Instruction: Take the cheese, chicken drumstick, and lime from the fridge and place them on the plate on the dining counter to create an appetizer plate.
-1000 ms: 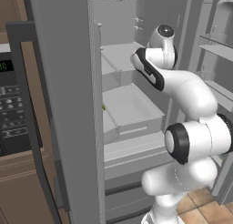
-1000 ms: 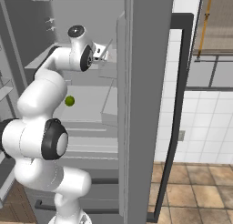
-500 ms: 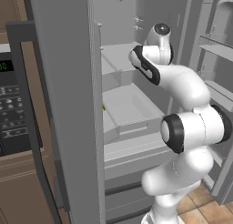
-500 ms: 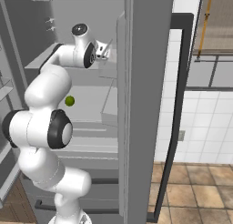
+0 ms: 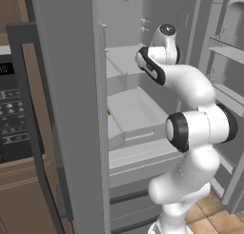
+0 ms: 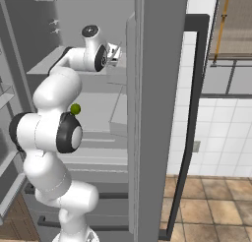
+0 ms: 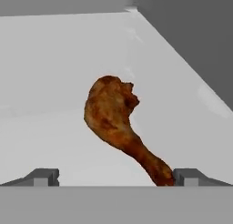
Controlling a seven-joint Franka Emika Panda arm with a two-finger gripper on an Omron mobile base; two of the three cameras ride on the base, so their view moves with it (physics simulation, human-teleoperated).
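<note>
The fridge (image 5: pixel 71 109) stands open, and my arm reaches onto its upper shelf (image 7: pixel 54 73). On that shelf lies the chicken drumstick (image 7: pixel 111 111), reddish-brown, its thick end away from me and its thin bone end close to the right fingertip (image 7: pixel 191 176). My gripper (image 7: pixel 116 177) is open, with the drumstick just ahead of its fingers and not gripped. From the right base view the gripper (image 6: pixel 115 53) sits deep at the shelf's right side. The lime (image 6: pixel 75 108), a small yellow-green ball, rests lower down in a drawer (image 5: pixel 138 109). The cheese, plate and dining counter are out of view.
A black microwave (image 5: pixel 14 109) is built into the wall left of the fridge. Door bins (image 5: pixel 224 47) hang on the open fridge door at the right. A second open door (image 6: pixel 157 113) with a dark handle (image 6: pixel 189 123) stands close to the arm.
The arm has stretched a little deeper into the fridge along the upper shelf. The jaws have stayed open.
</note>
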